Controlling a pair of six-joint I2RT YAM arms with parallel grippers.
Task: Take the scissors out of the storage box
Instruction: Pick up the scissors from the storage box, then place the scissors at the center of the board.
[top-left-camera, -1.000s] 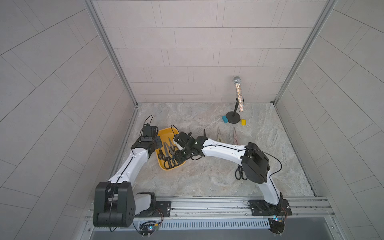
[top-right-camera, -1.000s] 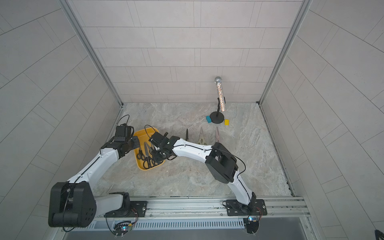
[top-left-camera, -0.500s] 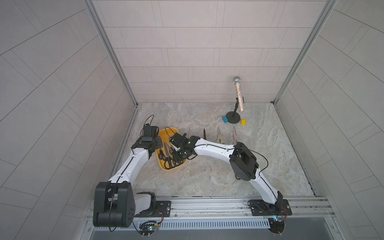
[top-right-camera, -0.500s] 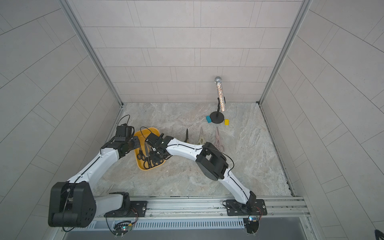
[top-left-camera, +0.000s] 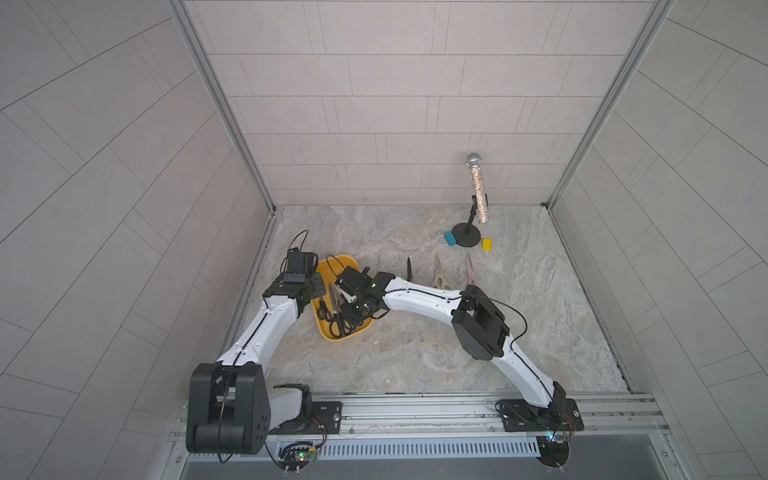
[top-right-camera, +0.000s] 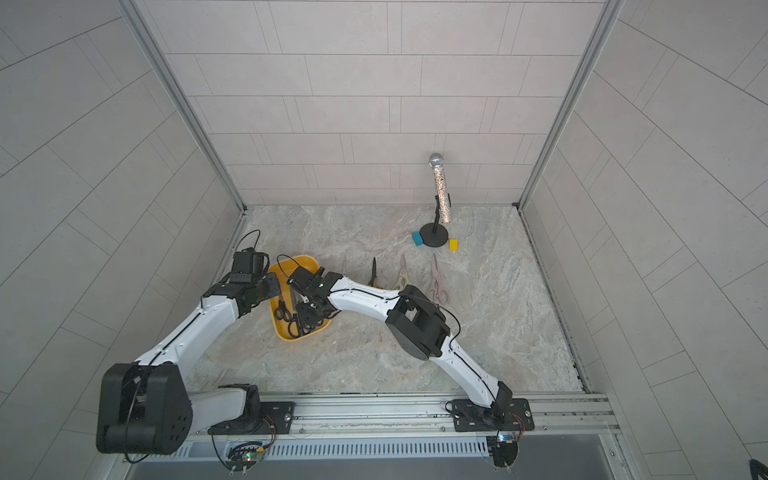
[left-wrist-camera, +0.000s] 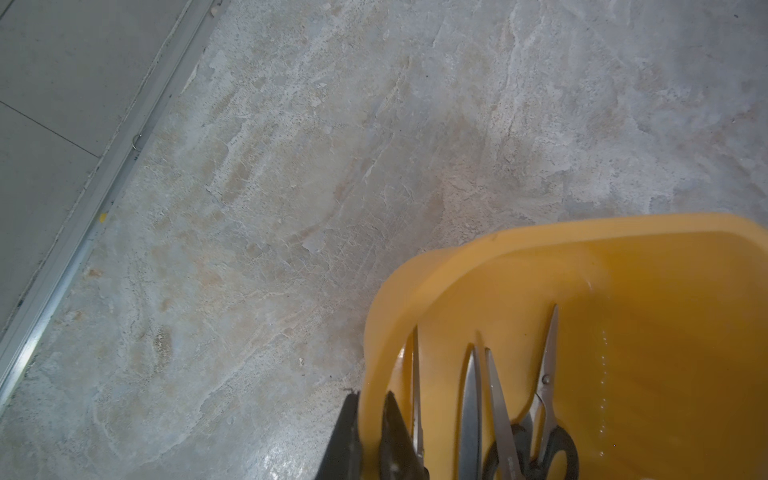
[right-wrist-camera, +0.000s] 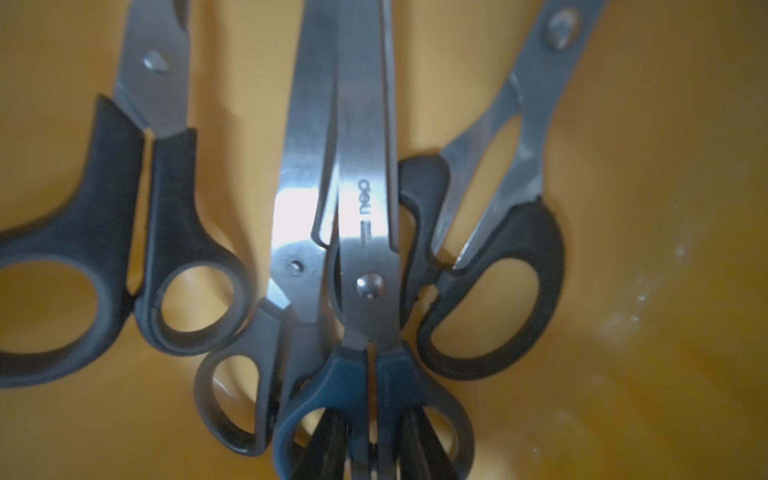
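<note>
**Two Robot Hands Are Working at the Yellow Box**

The big stone table (top-left-camera: 415, 365) is holding everything. The storage box (top-left-camera: 338, 336) is sitting on its left side, close to the wall. The left gripper (left-wrist-camera: 370, 415) is pinching the box's side wall tight, with one finger inside and one outside. The right gripper (right-wrist-camera: 370, 455) is reaching down into the box. Its fingers are sitting on each side of the blue-handled scissors (right-wrist-camera: 365, 216), but I cannot tell if they are squeezing. Beside them, black-handled scissors (right-wrist-camera: 162, 216) are lying in the box too. Four more pairs are lying in a row on the table just right of the box, among them a cream pair (top-left-camera: 437, 276) and a pink pair (top-left-camera: 470, 270). A sparkly microphone (top-left-camera: 478, 191) is standing at the back, between a blue block (top-left-camera: 449, 239) and a yellow block (top-left-camera: 486, 244).
</note>
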